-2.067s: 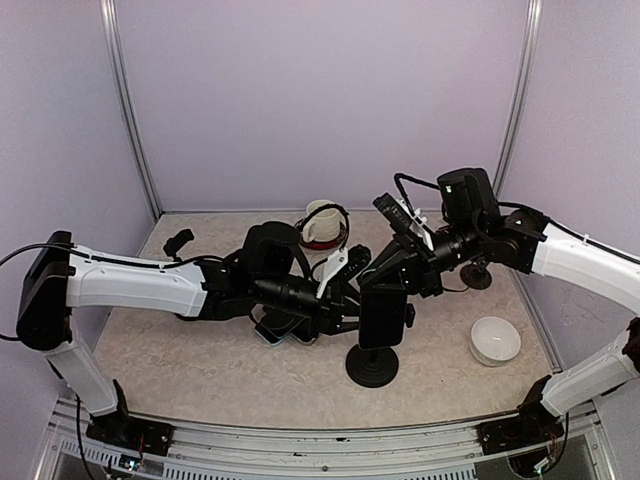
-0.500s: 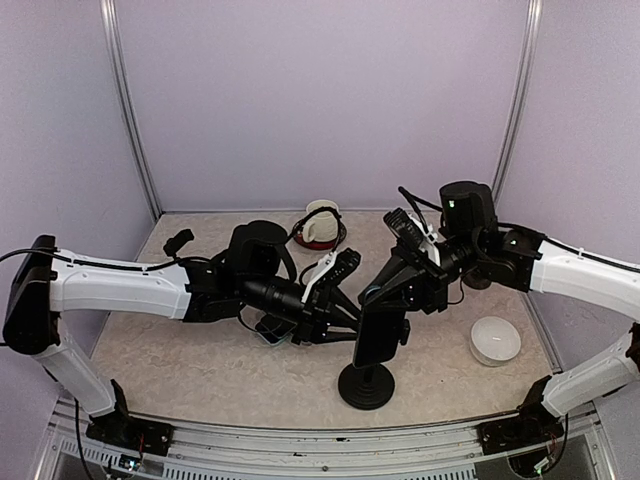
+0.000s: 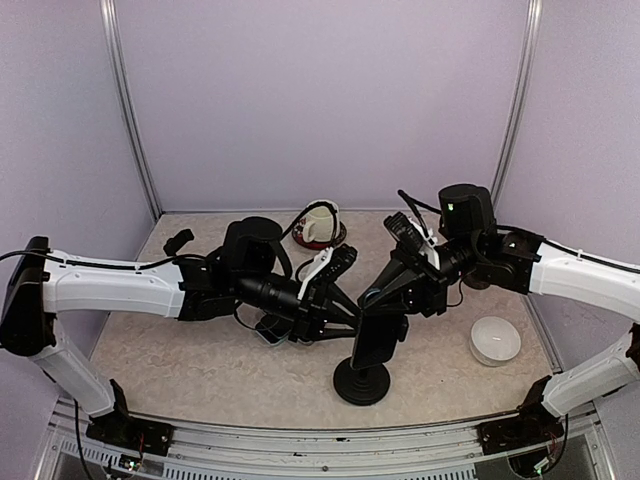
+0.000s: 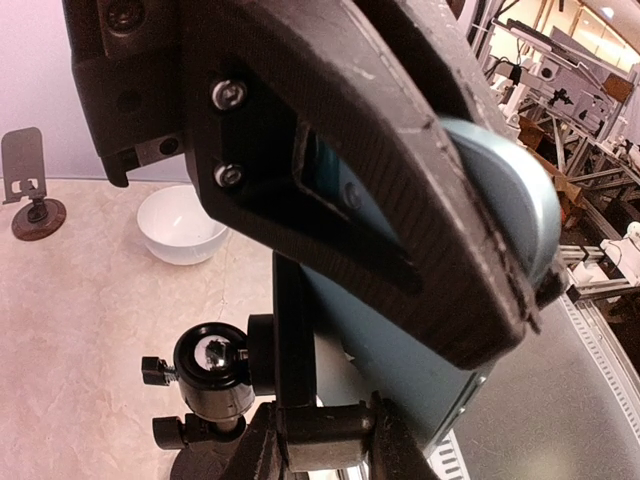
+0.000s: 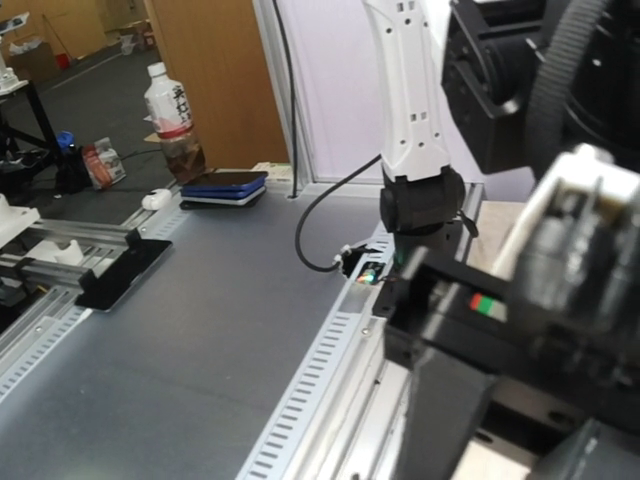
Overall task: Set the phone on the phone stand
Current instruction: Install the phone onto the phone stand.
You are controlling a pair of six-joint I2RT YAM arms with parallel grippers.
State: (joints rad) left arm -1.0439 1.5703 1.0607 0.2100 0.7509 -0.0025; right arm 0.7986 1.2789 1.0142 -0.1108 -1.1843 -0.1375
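Note:
The phone stand has a round black base, and its ball joint and upright plate show in the left wrist view. The phone is blue-grey behind and dark in front. Its lower end sits in the stand's bottom lip and it leans off the plate. My left gripper is shut on the stand's bottom lip, one black finger of my right gripper lying across the phone. My right gripper is shut at the top of the stand. The right wrist view is blurred and shows no phone.
A white bowl sits to the stand's right. A mug on a red saucer stands at the back. A small blue and white object lies under the left arm. A small black item is at the back left.
Both grippers, the phone and the stand have shifted toward the near edge and a little left. The stand's base has slid with them. The bowl and mug have not moved.

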